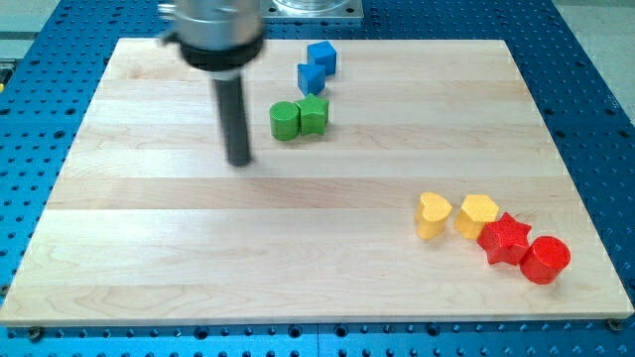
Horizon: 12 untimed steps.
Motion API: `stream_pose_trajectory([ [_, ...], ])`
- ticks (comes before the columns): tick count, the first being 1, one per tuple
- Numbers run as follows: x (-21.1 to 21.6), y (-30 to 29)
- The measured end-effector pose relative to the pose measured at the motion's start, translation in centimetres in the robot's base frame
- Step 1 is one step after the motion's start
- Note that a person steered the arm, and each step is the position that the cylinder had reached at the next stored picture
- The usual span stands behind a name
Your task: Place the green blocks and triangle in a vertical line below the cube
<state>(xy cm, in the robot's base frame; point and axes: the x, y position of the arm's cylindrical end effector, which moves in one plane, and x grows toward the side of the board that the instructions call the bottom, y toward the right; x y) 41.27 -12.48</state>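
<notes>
Eight blocks lie on the wooden board (149,248): two blue, two green, two yellow, two red.

The blue cube (321,57) sits near the board's top edge and serves as the landmark here. The blue triangle (311,77) touches the cube just below and slightly to the view's left of it. Below that are the two greens, side by side and touching: a green cylinder (285,120), round-topped, on the view's left, and a green block (313,114) with a notched, star-like outline, almost straight below the cube.

Far below the cube and to the view's right, four blocks form a touching, slanting row: yellow heart (433,214), yellow block (477,215), red star (505,238), red cylinder (545,259).

My tip (239,160) is moving just over the board below the cube and to the view's left, near the green cylinder but apart from it. The rod has no jaws.
</notes>
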Motion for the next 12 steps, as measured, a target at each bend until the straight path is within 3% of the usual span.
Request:
stream_pose_trajectory([
  [1,-4.5,1.1],
  [2,-6.8,6.7],
  [4,1.6,8.1],
  [5,1.9,5.2],
  [6,4.4,7.5],
  [8,3.6,10.4],
  [9,7.9,12.5],
  [12,3.8,20.4],
])
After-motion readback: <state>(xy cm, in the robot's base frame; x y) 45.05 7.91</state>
